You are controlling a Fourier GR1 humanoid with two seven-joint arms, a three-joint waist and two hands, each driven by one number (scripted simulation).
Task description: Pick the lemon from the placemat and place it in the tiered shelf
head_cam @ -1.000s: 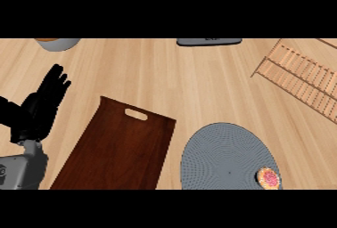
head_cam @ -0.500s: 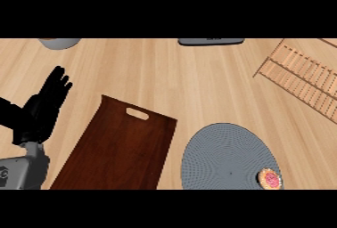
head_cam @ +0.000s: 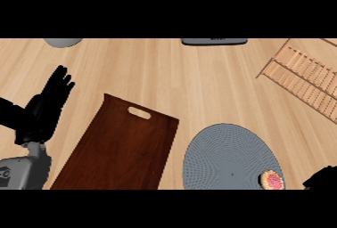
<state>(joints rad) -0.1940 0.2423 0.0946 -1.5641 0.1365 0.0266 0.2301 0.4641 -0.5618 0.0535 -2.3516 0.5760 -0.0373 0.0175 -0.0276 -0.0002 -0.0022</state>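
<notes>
Wooden counter [head_cam: 171, 75]; shelf [head_cam: 304, 80] cut off at right. Right hand [head_cam: 324, 179] barely visible, fingers unclear, beside fruit [head_cam: 272, 180] on placemat [head_cam: 223, 156]. Left hand [head_cam: 49, 102] open.

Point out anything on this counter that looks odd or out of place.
The fruit on the placemat is the odd one: it shows a pink, segmented face with an orange rim, more like cut grapefruit than lemon. It sits at the placemat's near right edge. The cutting board lies askew. Nothing is spilled or damaged.
</notes>
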